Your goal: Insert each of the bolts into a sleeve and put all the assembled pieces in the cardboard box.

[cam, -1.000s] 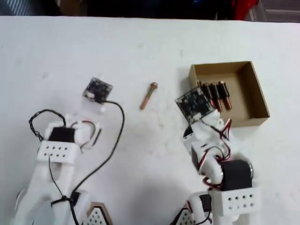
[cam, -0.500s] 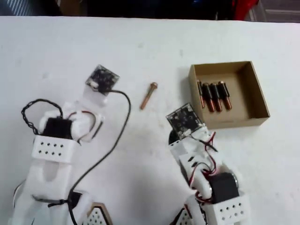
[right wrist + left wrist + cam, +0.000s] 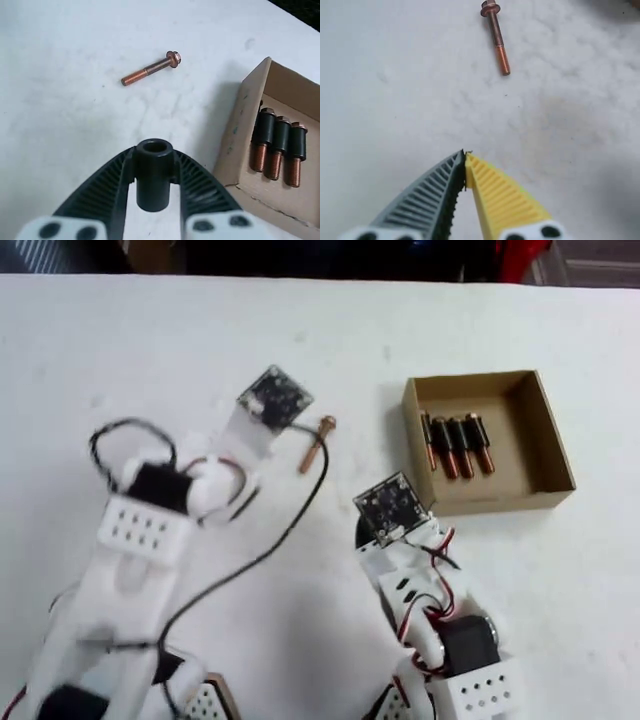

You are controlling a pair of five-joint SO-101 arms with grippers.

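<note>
My white worktop, dim room beyond.
The surface under me is matte white, faintly mottled and evenly lit; past its far edge runs a dark strip, with something red near the far right corner.

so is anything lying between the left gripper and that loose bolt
Nothing visible does. In the left wrist view, bare table runs from the tips of the shut left gripper to the bolt.

Robotics lab bench: white table, small white arms side by side, exposed wires, a black cable
</note>
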